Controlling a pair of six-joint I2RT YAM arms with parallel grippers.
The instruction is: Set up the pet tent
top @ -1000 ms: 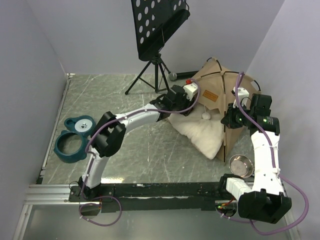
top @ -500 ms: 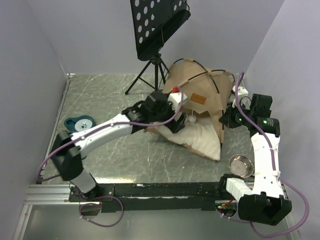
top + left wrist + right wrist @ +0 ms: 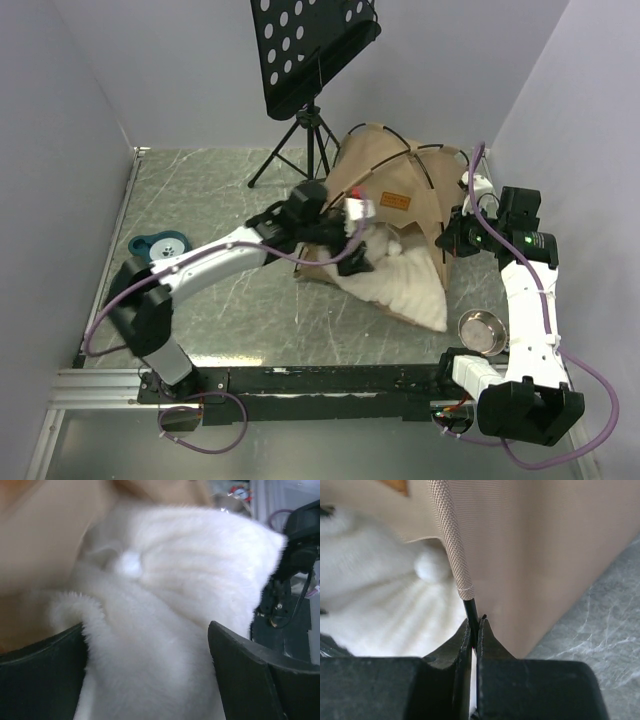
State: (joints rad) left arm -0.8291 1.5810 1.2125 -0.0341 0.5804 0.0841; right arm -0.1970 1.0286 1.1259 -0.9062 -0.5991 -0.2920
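The pet tent [image 3: 400, 170] is tan fabric with black pole trim and an orange-tan label [image 3: 393, 200]. It stands partly raised at the back right. The cream-white pillow [image 3: 412, 285] lies under and in front of it. My left gripper [image 3: 358, 232] reaches into the tent mouth. In the left wrist view it [image 3: 147, 670] is open, with the pillow [image 3: 175, 570] filling the gap between its wide-apart fingers and tan fabric [image 3: 40, 540] behind. My right gripper [image 3: 447, 238] is at the tent's right edge. In the right wrist view it [image 3: 475, 625] is shut on the tent's black pole [image 3: 470, 607] below the fabric sleeve [image 3: 530, 545].
A black music stand [image 3: 310, 50] on a tripod [image 3: 315, 150] stands just behind the tent. A metal bowl [image 3: 482, 330] sits by the right arm. A teal pet-bowl holder [image 3: 158, 246] lies at the left. Walls close in on three sides.
The left arm has stretched out and its gripper has moved up into the tent mouth over the pillow. The tent has spread leftward and stands fuller. The right gripper has kept its hold.
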